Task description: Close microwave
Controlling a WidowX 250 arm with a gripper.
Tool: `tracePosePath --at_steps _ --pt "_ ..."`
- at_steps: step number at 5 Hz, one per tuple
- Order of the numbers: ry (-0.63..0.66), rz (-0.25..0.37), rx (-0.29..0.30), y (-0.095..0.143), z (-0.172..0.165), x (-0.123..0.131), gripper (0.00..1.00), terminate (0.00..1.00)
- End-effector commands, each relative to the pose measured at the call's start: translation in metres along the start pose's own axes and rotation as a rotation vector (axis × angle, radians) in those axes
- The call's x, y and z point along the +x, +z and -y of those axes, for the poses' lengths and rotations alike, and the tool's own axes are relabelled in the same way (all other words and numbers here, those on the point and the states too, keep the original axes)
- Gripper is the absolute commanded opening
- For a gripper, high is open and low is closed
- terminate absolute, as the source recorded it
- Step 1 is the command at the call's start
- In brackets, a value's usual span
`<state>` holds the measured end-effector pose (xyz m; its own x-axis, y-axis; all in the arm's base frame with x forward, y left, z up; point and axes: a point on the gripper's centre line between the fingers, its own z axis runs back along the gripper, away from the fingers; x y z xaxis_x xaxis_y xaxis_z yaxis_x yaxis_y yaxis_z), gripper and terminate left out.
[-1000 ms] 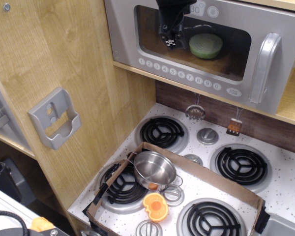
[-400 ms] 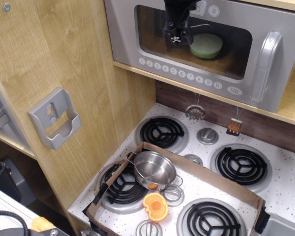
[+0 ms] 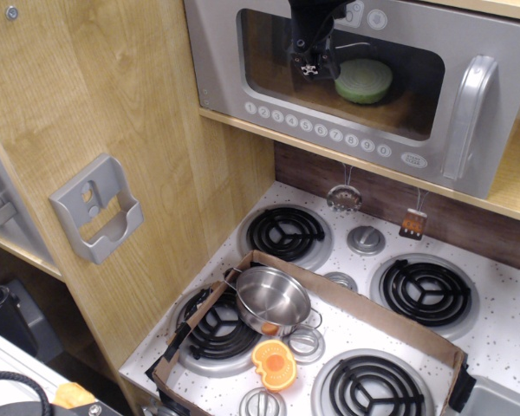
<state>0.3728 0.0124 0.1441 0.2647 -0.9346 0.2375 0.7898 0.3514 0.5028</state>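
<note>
"One microwave (image 3: 243, 87) up at twelve o'clock, silver-grey door, clear window, and a row of round number buttons (image 3: 316, 128) under the glass. See it?"

"Yes. The chunky silver handle (image 3: 466, 117) sits at about two o'clock, on the door's right side. There's a green round slice (image 3: 363, 81) visible through the window."

"And the arm?"

"The black gripper (image 3: 309, 68) hangs down from the top edge, right in front of the window, just to the nine o'clock side of that green slice. It's dark against dark; I cannot tell whether the jaws are spread or pressed together."

"What's below?"

"A speckled white stovetop (image 3: 503, 342) with black coil burners. A cardboard tray (image 3: 364, 310) lies across it at six o'clock, holding a small steel pot (image 3: 271, 299) and an orange toy piece (image 3: 274, 364) just beside it, toward five o'clock."

"And at nine o'clock?"

"A small grey wall bracket (image 3: 97, 208) on the light wood panel (image 3: 156, 139), well apart from the microwave."
</note>
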Motion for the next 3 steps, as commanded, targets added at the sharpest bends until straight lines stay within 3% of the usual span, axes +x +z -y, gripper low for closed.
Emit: tracePosePath --at_steps 1,2,3 --pt "-0.011 0.013 0.048 0.0221 -0.0174 0.0126 1.0 0.0" --pt "-0.011 0.013 0.048 0.0221 -0.0174 0.0126 1.0 0.0" --pt "-0.011 0.013 0.048 0.0221 -0.0174 0.0126 1.0 1.0"
